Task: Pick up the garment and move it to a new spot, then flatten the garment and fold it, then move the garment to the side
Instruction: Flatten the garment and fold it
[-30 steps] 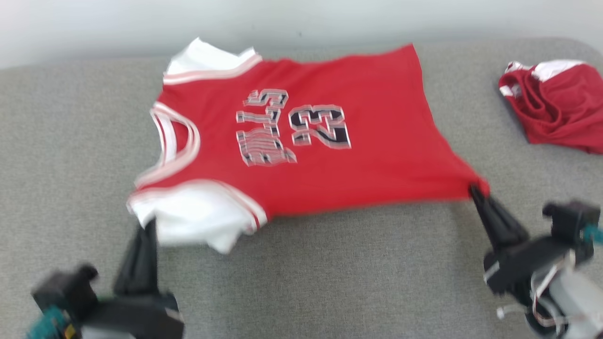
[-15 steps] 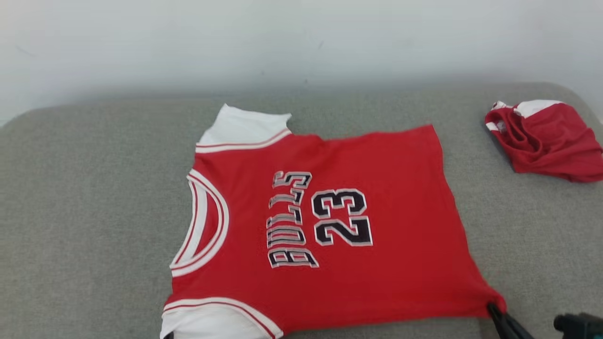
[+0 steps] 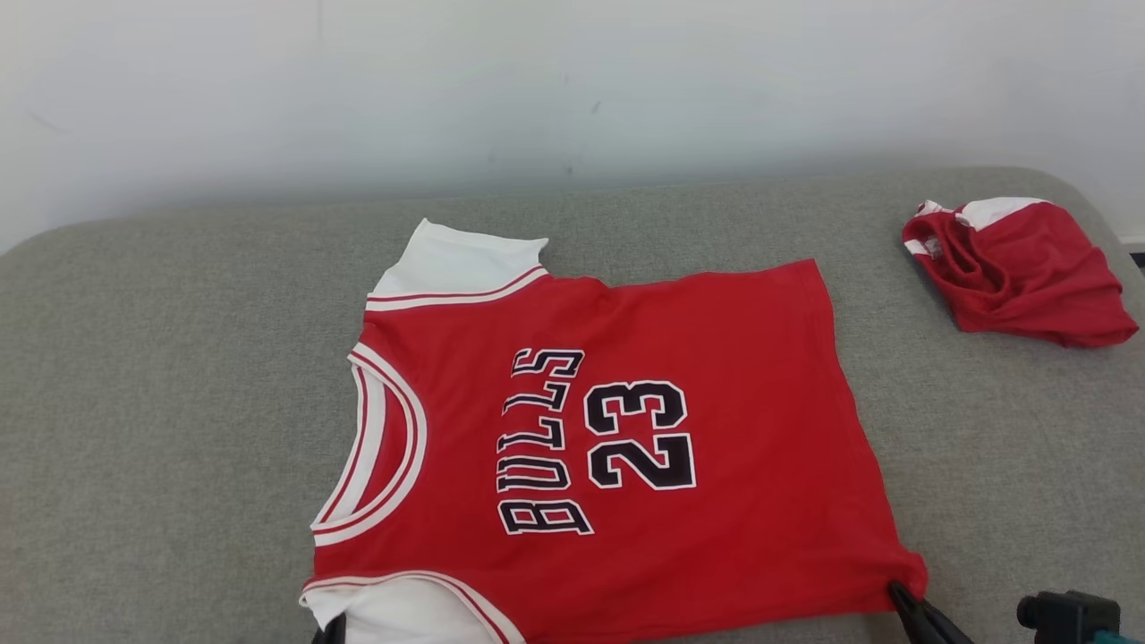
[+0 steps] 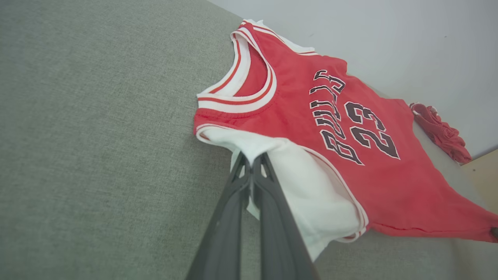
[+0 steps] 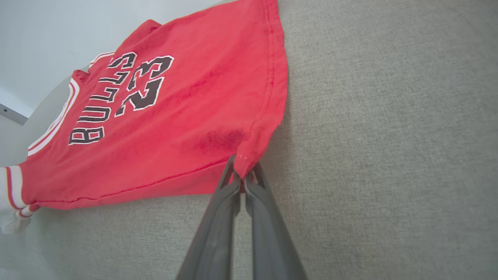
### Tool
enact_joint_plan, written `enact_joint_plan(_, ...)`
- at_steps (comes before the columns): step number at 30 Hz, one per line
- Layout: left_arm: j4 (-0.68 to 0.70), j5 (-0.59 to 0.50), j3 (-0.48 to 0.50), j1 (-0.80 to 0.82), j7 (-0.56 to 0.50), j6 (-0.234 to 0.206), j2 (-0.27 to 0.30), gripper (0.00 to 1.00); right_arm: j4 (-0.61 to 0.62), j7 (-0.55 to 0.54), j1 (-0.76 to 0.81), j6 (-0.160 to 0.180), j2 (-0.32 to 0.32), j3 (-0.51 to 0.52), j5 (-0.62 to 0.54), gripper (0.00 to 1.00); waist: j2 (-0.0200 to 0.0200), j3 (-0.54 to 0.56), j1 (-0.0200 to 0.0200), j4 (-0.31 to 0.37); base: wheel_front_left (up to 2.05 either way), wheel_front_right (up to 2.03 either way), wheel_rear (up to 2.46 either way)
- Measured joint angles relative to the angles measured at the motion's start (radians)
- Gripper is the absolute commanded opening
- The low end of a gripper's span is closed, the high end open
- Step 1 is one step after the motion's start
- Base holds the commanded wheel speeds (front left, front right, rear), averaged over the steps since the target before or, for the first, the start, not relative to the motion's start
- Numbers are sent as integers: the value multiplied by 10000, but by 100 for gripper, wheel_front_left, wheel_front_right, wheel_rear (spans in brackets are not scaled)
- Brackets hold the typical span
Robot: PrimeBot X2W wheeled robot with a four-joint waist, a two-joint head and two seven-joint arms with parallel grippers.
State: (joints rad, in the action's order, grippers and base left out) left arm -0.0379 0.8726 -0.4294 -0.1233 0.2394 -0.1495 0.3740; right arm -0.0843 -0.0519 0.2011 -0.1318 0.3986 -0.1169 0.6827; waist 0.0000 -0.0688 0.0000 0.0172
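Observation:
The garment (image 3: 733,429) is a red jersey with white sleeves and "BULLS 23" on its chest, spread nearly flat on the grey cushion (image 3: 161,376), neck to the left. My left gripper (image 4: 252,163) is shut on the near white sleeve (image 4: 307,186); in the head view just its tip (image 3: 329,633) shows at the bottom edge. My right gripper (image 5: 242,174) is shut on the near hem corner (image 5: 249,153) of the garment, also seen at the lower right of the head view (image 3: 897,592). The fabric is pulled taut between the two grips.
A second red and white cloth (image 3: 1015,273) lies crumpled at the far right of the cushion. A pale wall (image 3: 572,89) rises behind the cushion's back edge. Bare grey cushion lies to the left of the jersey.
The head camera has tilted up, so the jersey and both grippers sit lower in the picture. The jersey now lies flatter and sharper. Both grips are unchanged.

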Motion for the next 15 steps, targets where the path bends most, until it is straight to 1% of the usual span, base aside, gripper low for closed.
enact_joint_plan(4,-240,-4,2,590,-213,142,102,0,-84,-360,-689,0,-219,-59,119,0,0,-6,0,167,0,0,0)
enact_joint_plan(10,-769,-33,8,1589,-481,372,136,0,-732,-629,-1684,0,-205,-385,119,0,0,-207,0,255,0,0,0)
enact_joint_plan(15,-1417,6,121,2555,-625,623,136,0,-1352,-598,-2648,0,-165,-564,230,0,0,-454,1,261,0,0,0)
